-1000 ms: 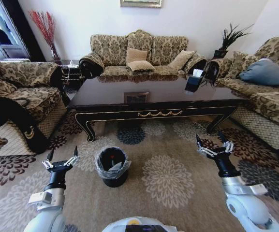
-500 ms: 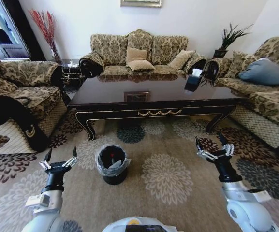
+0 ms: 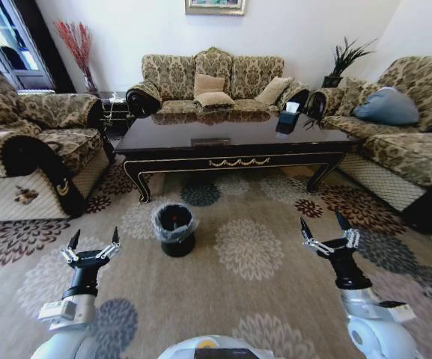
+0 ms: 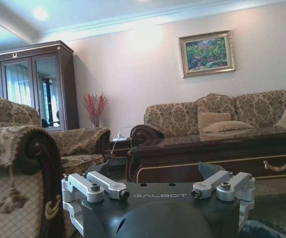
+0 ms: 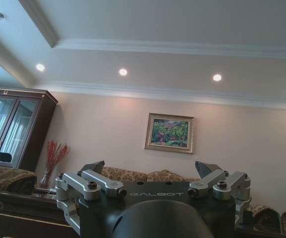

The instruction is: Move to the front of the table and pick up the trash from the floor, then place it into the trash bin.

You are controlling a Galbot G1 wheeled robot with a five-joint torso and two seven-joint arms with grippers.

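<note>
The robot faces the table [image 3: 234, 142] with the left gripper [image 3: 90, 248] and right gripper [image 3: 329, 236] raised, spread and empty above the carpet, while the trash bin [image 3: 176, 229] stands before the table's front edge, seemingly already holding trash.

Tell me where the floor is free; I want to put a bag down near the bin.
Free: carpet between the trash bin and the right gripper, and between the bin and the left gripper. Tighter: the strip between the bin and the table.
</note>
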